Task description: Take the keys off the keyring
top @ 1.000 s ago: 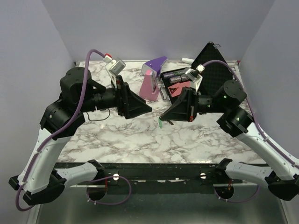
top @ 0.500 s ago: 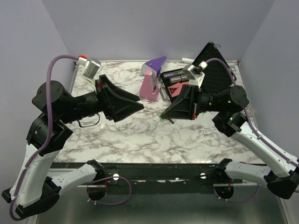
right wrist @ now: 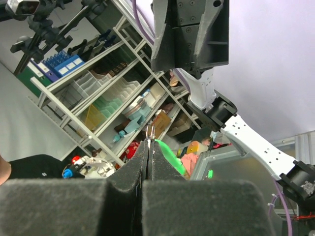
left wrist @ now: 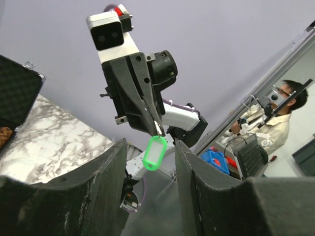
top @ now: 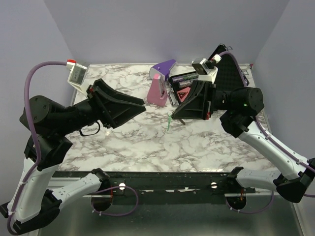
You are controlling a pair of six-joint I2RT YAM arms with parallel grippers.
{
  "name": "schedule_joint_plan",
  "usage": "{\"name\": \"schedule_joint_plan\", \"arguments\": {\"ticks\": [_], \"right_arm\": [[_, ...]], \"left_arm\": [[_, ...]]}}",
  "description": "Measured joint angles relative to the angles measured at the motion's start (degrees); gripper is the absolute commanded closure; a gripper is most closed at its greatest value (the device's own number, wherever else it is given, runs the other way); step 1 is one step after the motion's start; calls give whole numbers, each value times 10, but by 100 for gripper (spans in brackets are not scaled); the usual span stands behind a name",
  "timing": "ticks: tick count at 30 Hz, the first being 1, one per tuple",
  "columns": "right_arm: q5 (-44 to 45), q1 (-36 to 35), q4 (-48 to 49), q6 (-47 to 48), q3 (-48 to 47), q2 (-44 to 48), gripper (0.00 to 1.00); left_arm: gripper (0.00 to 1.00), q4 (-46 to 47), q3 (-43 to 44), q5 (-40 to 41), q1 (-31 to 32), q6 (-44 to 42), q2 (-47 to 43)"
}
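My right gripper (top: 173,114) is shut on the thin metal keyring (right wrist: 150,132) and holds it in the air above the middle of the marble table (top: 147,142). The green plastic key tag (top: 169,122) dangles below the fingertips. It shows behind the right pads in the right wrist view (right wrist: 170,156) and between my left fingers in the left wrist view (left wrist: 155,153). A key's dark blade shows below the right fingertips. My left gripper (top: 142,104) is open and empty. It points at the right gripper from the left, a short gap away.
A purple and a pink wedge-shaped object (top: 160,86) stand at the back middle. An open black case (top: 224,73) with small items lies at the back right, behind the right arm.
My left gripper has drawn back to the left and risen. My right gripper has lifted a little, and the green key tag hangs higher.
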State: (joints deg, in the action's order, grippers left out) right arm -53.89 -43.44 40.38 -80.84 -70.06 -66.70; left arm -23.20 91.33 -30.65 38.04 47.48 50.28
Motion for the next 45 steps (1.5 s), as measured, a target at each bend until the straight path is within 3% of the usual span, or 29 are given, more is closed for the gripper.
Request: {"name": "schedule_joint_plan", "arguments": {"ticks": [8, 13, 37, 42, 45], "right_arm": [[10, 0, -159, 115, -48, 2, 99], [15, 0, -208, 153, -52, 7, 99], [20, 0, -225, 174, -52, 7, 99], [20, 0, -225, 174, -52, 2, 99], [20, 0, -225, 175, -52, -3, 99]], "left_arm": [[52, 12, -1, 10, 43, 5, 36], [54, -18, 24, 14, 50, -8, 71], [64, -44, 26, 16, 75, -18, 89], [83, -54, 27, 16, 78, -22, 98], [85, -60, 30, 16, 78, -26, 99]]}}
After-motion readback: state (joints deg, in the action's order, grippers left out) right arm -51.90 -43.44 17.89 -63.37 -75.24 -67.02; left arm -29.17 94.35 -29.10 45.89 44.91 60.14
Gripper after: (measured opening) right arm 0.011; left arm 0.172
